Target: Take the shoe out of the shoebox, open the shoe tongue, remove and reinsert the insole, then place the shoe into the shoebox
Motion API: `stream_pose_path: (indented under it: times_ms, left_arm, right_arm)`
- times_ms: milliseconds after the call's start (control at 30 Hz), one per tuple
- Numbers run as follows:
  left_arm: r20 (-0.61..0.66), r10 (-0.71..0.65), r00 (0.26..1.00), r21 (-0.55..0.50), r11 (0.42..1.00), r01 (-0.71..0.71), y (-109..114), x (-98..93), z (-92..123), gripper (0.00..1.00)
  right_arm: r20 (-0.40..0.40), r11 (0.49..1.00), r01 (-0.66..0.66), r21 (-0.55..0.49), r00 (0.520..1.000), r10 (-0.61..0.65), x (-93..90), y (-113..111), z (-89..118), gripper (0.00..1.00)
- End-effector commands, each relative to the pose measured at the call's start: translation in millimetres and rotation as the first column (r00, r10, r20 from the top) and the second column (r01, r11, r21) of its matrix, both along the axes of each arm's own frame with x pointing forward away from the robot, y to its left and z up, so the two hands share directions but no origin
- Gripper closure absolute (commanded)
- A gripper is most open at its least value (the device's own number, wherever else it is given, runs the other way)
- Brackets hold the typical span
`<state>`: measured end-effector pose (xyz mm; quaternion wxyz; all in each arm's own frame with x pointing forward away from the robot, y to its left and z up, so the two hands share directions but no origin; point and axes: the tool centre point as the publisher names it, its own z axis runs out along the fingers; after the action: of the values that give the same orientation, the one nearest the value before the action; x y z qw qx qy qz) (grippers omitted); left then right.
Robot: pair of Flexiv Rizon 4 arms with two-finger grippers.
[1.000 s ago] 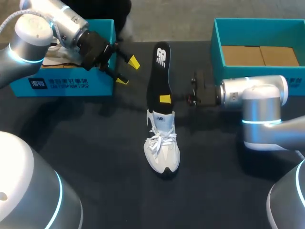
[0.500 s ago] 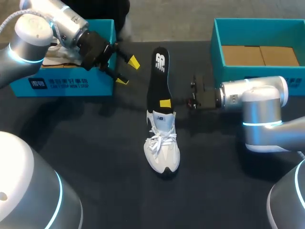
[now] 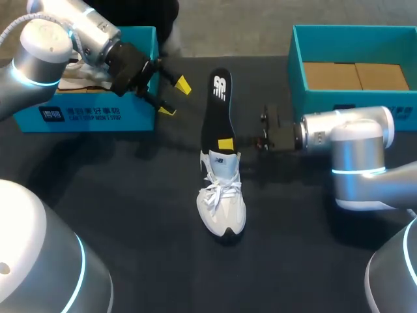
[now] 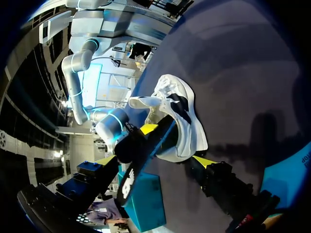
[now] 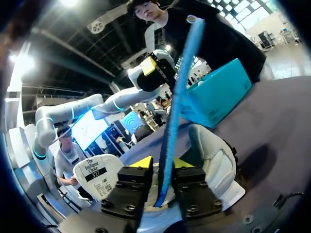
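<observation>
- Your right gripper (image 5: 162,164) is loosened around the black insole (image 3: 215,107) (lower end at the white shoe (image 3: 223,199), mid-table).
- Your left gripper (image 3: 171,98) hangs beside the left shoebox (image 3: 85,119), fingers spread.

Insole's (image 3: 218,104) lower end hidden by the shoe (image 3: 223,202), far finger of the right jaws hidden behind the insole in the head view, right shoebox (image 3: 355,39) cut off at the edge, left shoebox (image 3: 85,114) partly covered by the left arm (image 3: 39,65)
</observation>
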<state>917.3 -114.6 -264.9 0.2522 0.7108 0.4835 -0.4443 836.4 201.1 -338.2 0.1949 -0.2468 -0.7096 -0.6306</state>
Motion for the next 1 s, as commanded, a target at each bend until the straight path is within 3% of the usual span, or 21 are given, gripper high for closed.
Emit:
stream_pose_path:
  times_ms: [33, 400, 433, 467, 500, 1000]
  left_arm:
    - [0.000, -0.003, 1.000, -0.001, 1.000, 0.003, 0.0, 1.4, -0.7, 0.00]
    - [0.000, -0.003, 1.000, -0.001, 1.000, 0.003, 0.0, 1.4, -0.7, 0.00]
    - [0.000, -0.003, 1.000, -0.001, 1.000, 0.003, 0.0, 1.4, -0.7, 0.00]
    - [0.000, -0.003, 1.000, -0.001, 1.000, 0.003, 0.0, 1.4, -0.7, 0.00]
    - [0.000, -0.003, 1.000, -0.001, 1.000, 0.003, 0.0, 1.4, -0.7, 0.00]
    - [0.000, -0.003, 1.000, -0.001, 1.000, 0.003, 0.0, 1.4, -0.7, 0.00]
  right_arm:
    - [0.009, 1.000, 0.003, -0.010, 1.000, -0.003, 1.1, 1.1, 7.1, 0.66]
    - [0.034, 1.000, -0.006, -0.028, 0.999, 0.007, 15.9, -0.9, 19.5, 0.74]
    - [0.037, 0.999, -0.009, -0.032, 0.999, 0.010, 16.8, -0.7, 19.9, 0.78]
    - [0.038, 0.999, -0.010, -0.034, 0.999, 0.011, 18.2, -0.3, 20.3, 0.93]
    - [0.038, 0.999, -0.014, -0.040, 0.999, 0.016, 18.9, 0.0, 20.2, 1.00]
    - [0.000, 0.995, -0.031, -0.091, 1.000, 0.031, -1.7, -3.1, 2.5, 1.00]
